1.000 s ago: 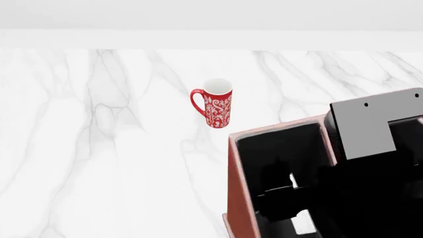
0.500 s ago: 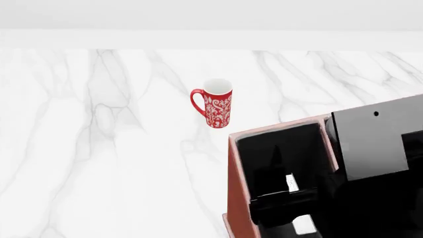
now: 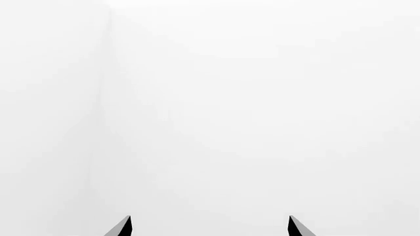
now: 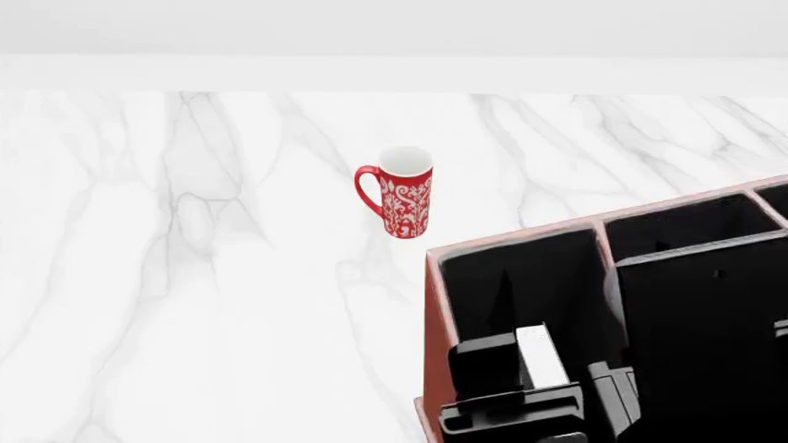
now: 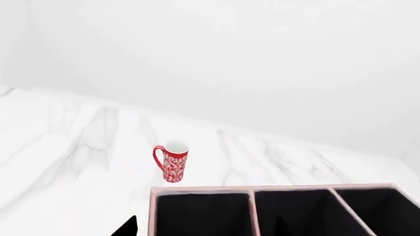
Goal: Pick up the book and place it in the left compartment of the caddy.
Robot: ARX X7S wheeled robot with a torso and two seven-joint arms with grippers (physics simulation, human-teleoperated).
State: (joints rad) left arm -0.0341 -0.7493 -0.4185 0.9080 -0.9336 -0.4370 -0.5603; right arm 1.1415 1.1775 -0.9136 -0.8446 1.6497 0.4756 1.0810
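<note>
Book (image 4: 538,355) lower — spine up, in caddy (image 4: 434,323)

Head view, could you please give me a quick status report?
Left fingers open, right fingers open. Black hardcover book inside reddish-brown leather caddy's long left compartment. Red patterned mug apart.

White marble table (image 4: 185,305) with a red patterned mug (image 4: 397,193) standing upright, close to the far-left corner of the reddish-brown caddy (image 4: 434,351). The left compartment of the caddy (image 4: 542,277) is seen black-lined; the right tool (image 4: 523,392) is shown at its near end, its state hidden.
</note>
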